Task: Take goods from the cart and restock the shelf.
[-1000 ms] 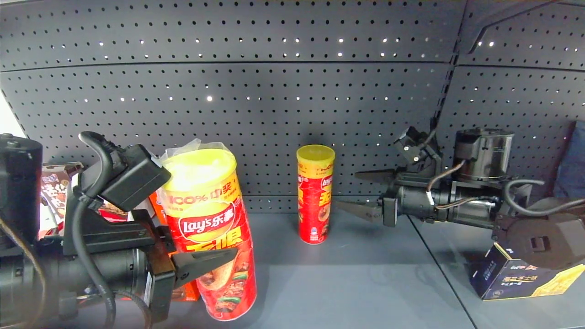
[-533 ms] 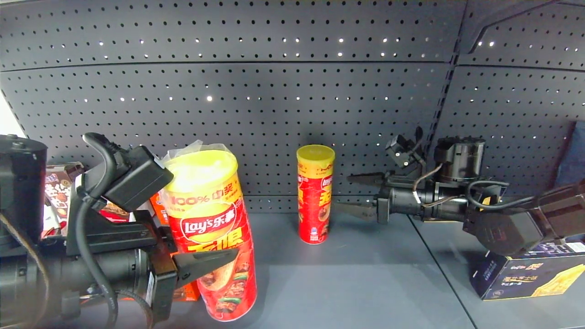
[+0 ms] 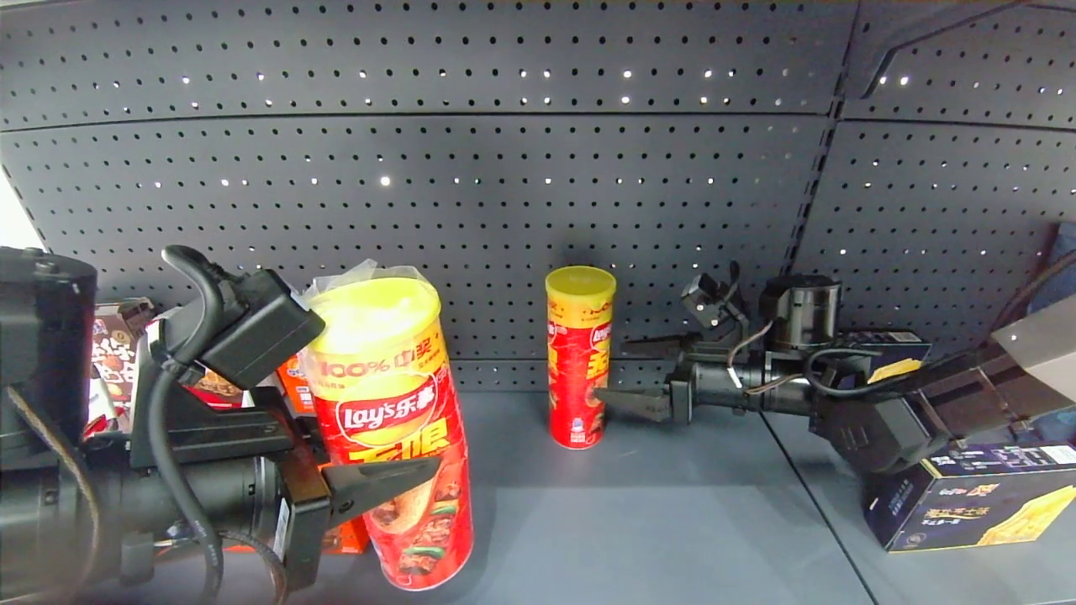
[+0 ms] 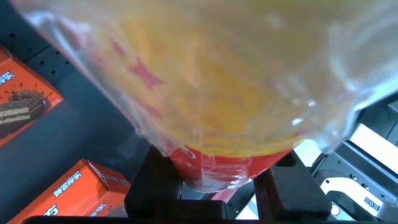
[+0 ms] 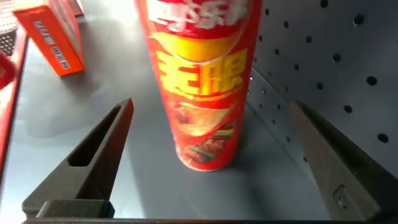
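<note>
A large red chip can [image 3: 388, 420] with a yellow lid and loose plastic wrap is held upright at the shelf's front left, with my left gripper [image 3: 395, 458] shut on its middle; one finger [image 3: 378, 481] crosses its front. The can's wrapped lid [image 4: 205, 81] looms in the left wrist view. A small red chip can [image 3: 579, 357] stands upright near the pegboard. My right gripper [image 3: 626, 370] is open just right of it, fingertips at its side. In the right wrist view the small can [image 5: 202, 81] stands ahead between the spread fingers [image 5: 93, 162].
The grey shelf [image 3: 639, 521] has free room between the two cans. Orange boxes [image 3: 296, 378] and a chocolate box [image 3: 109, 349] sit at the left. A dark blue and yellow box [image 3: 967, 504] lies at the right. The pegboard wall [image 3: 504, 185] closes the back.
My right arm has moved left and lower, bringing its open fingers up to the small can. The left gripper with the large can has barely shifted.
</note>
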Tool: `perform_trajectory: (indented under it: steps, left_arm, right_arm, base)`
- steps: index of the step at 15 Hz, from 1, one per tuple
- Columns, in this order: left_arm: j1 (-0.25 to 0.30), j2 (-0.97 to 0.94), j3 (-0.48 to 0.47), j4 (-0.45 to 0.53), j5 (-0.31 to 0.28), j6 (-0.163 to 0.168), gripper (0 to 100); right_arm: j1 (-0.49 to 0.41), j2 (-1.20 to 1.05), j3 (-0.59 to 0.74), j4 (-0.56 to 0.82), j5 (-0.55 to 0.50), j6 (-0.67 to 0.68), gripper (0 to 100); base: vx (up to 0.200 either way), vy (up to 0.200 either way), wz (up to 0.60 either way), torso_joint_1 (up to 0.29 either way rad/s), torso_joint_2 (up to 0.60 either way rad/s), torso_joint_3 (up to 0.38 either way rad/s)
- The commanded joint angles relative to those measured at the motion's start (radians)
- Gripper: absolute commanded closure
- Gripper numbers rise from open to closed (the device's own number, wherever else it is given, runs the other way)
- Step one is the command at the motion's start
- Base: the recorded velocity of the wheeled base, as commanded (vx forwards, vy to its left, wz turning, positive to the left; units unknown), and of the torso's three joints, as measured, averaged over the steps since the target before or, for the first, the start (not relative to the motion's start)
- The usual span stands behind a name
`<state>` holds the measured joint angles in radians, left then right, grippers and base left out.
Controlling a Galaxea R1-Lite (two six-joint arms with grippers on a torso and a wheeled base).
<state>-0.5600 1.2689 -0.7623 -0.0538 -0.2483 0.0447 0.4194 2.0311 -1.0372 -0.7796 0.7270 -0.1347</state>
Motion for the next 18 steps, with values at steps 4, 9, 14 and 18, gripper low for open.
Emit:
perform_trajectory:
  steps: [4,9,14,18]
  left_arm:
    - [0.002,0.004,0.003,0.000,-0.002,0.000,100]
    - [0.002,0.004,0.009,0.000,-0.003,0.000,100]
    - [0.014,0.003,0.020,0.000,-0.005,0.000,100]
    - [0.014,0.003,0.021,0.000,-0.005,0.000,100]
  right_arm:
    - [0.013,0.095,-0.084,0.000,0.005,0.000,0]
    - [0.038,0.170,-0.173,0.000,0.002,0.001,0]
    - [0.081,0.224,-0.245,0.002,-0.003,0.012,0]
    - [0.104,0.253,-0.293,0.000,-0.008,0.041,100]
  base:
    - [0.000,0.000,0.00,0.000,0.00,0.000]
    - [0.000,0.000,0.00,0.000,0.00,0.000]
    - [0.000,0.000,0.00,0.000,0.00,0.000]
    - [0.000,0.000,0.00,0.000,0.00,0.000]
